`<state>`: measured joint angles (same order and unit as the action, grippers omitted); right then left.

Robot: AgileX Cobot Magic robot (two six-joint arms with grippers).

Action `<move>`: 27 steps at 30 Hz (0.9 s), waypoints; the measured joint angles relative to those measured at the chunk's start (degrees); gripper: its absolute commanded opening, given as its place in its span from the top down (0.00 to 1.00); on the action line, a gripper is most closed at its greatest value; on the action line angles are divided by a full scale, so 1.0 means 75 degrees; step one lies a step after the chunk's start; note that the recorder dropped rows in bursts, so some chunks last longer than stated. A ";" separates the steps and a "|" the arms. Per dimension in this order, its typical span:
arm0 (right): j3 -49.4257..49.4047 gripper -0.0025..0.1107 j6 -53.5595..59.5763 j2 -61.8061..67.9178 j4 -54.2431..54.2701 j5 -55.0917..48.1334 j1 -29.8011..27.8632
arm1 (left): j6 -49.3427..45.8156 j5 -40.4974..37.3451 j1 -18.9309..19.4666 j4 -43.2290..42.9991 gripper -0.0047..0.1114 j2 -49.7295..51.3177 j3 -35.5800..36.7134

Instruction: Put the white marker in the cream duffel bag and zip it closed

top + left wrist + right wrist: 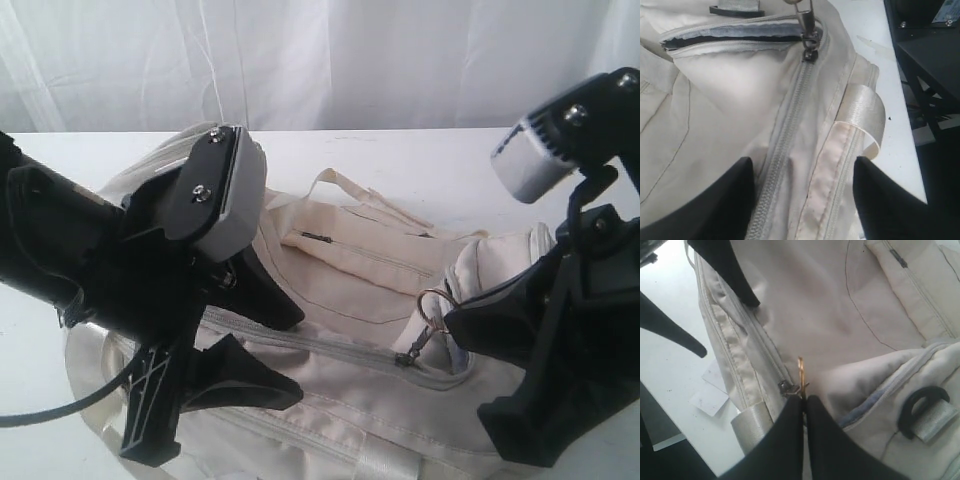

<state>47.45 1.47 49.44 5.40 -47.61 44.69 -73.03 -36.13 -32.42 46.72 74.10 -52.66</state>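
The cream duffel bag (350,280) lies flat on the white table (420,160), filling the near middle of the scene. On the left, the left gripper (290,352) hangs over the bag with its fingers spread wide, one on each side of the grey zipper (785,150), holding nothing. Over on the right, the right gripper (455,325) has its fingers pinched tight on the metal zipper pull (800,371). The zip is closed from the left fingers to the slider (810,50). Right of the slider a short stretch gapes, with dark lining (730,40) showing. A shiny webbing handle (860,112) loops up beside the zip. The white marker is out of sight in all three views.
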 measured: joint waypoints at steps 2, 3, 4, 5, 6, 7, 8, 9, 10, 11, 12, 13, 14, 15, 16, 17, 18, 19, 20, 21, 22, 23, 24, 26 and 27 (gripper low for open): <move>0.0000 0.98 0.0000 0.0000 0.0017 0.0000 0.0000 | -0.0051 0.0122 0.0000 0.0000 0.44 0.0107 0.0000; 0.0000 0.98 0.0000 0.0000 0.0030 0.0000 0.0000 | -0.0057 0.0158 0.0000 0.0015 0.46 0.0129 0.0000; 0.0000 0.98 0.0000 0.0000 0.0030 0.0000 0.0000 | -0.0070 0.0189 0.0000 0.0037 0.50 0.0188 0.0000; 0.0000 0.98 0.0000 0.0000 0.0030 0.0000 0.0000 | -0.0070 0.0231 -0.0016 0.0101 0.56 0.0222 0.0000; 0.0000 0.98 0.0000 0.0000 0.0030 0.0000 0.0000 | -0.0086 0.0273 -0.0016 0.0156 0.61 0.0283 0.0000; 0.0000 0.98 0.0000 0.0000 0.0030 0.0000 0.0000 | -0.0086 0.0309 -0.0016 0.0196 0.68 0.0319 0.0000; 0.0000 0.98 0.0000 0.0000 0.0030 0.0000 0.0000 | -0.0086 0.0322 -0.0016 0.0234 0.76 0.0358 0.0000; 0.0000 0.98 0.0000 0.0000 0.0046 0.0000 0.0000 | -0.0086 0.0340 -0.0016 0.0237 0.83 0.0400 0.0000; 0.0000 0.98 0.0000 0.0000 0.0046 0.0000 0.0000 | -0.0086 0.0340 -0.0016 0.0251 0.90 0.0435 0.0000; 0.0000 0.98 0.0000 0.0000 0.0061 -0.0018 0.0000 | -0.0086 0.0346 -0.0016 0.0272 0.96 0.0456 0.0000; 0.0000 0.98 0.0000 0.0000 0.0061 -0.0049 0.0000 | -0.0086 0.0346 -0.0016 0.0285 0.96 0.0454 0.0000; 0.0000 0.98 0.0000 0.0000 0.0061 -0.0093 0.0000 | -0.0086 0.0346 -0.0016 0.0285 0.96 0.0460 0.0000; 0.0000 0.98 0.0000 0.0000 0.0061 -0.0179 0.0000 | -0.0086 0.0346 -0.0016 0.0285 0.96 0.0472 0.0000; 0.0000 0.98 0.0000 0.0000 0.0061 -0.0297 0.0000 | -0.0086 0.0346 -0.0016 0.0285 0.96 0.0472 0.0000; 0.0000 0.98 0.0000 0.0000 0.0061 -0.0379 0.0000 | -0.0086 0.0346 -0.0016 0.0285 0.96 0.0472 0.0000; 0.0000 0.98 0.0000 0.0000 0.0061 -0.0482 0.0000 | -0.0086 0.0346 -0.0016 0.0285 0.96 0.0472 0.0000; 0.0000 0.98 0.0000 0.0000 0.0047 -0.0590 0.0000 | -0.0072 0.0346 -0.0016 0.0285 0.96 0.0472 0.0000; 0.0000 0.98 0.0000 0.0000 0.0047 -0.0675 0.0000 | -0.0072 0.0346 -0.0016 0.0285 0.96 0.0472 0.0000; 0.0000 0.98 0.0000 0.0000 0.0029 -0.0713 0.0000 | -0.0072 0.0346 -0.0016 0.0285 0.96 0.0472 0.0000; 0.0000 0.98 0.0000 0.0000 -0.0002 -0.0769 0.0000 | -0.0072 0.0346 -0.0016 0.0285 0.96 0.0457 0.0000; 0.0000 0.98 0.0000 0.0000 -0.0047 -0.0822 0.0000 | -0.0072 0.0346 -0.0016 0.0285 0.96 0.0437 0.0000; 0.0000 0.98 0.0000 0.0000 -0.0176 -0.0961 0.0000 | -0.0072 0.0346 -0.0016 0.0285 0.96 0.0362 0.0000; 0.0000 0.98 -0.0015 0.0000 -0.0254 -0.1007 0.0000 | -0.0061 0.0346 -0.0016 0.0267 0.96 0.0325 0.0000; -0.0030 0.98 -0.0196 0.0000 -0.0589 -0.1044 0.0000 | 0.0119 0.0346 -0.0016 0.0160 0.96 0.0212 0.0000; -0.0105 0.98 -0.0340 0.0000 -0.0830 -0.1058 0.0000 | 0.0316 0.0346 -0.0016 0.0027 0.96 0.0140 0.0000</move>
<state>46.66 -1.08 49.44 -0.83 -55.55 44.69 -70.67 -33.53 -32.54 46.92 75.15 -52.66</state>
